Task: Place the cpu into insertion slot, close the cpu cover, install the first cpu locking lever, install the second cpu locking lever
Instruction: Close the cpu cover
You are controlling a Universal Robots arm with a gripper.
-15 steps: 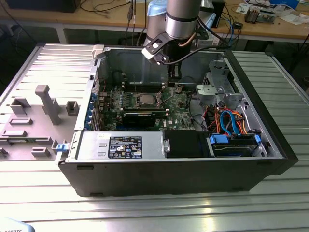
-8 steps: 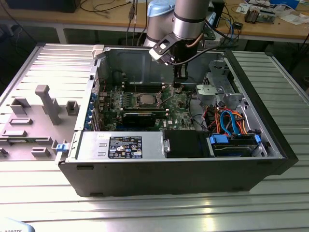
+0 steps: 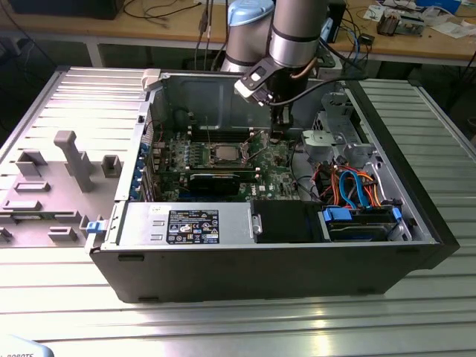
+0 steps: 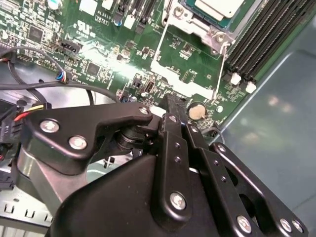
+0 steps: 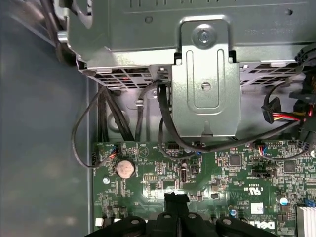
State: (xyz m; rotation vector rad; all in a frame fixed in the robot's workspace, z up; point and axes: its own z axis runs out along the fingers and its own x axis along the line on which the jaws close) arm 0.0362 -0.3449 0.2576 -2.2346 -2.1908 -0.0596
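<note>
The cpu, a small square chip with a dull silver top, lies in the insertion slot on the green motherboard inside the open computer case. In the second wrist view the cpu sits flat with the silvery cpu cover framing its edge, and a thin wire lever runs over the board beside it. My gripper hangs low over the board on the exterior view's right of the slot. Its black fingers are shut with nothing between them, the tips close to a coin battery.
A long black card lies in front of the slot and long memory slots behind it. A metal drive cage and orange and blue cables crowd the exterior view's right. A grey fixture stands left of the case.
</note>
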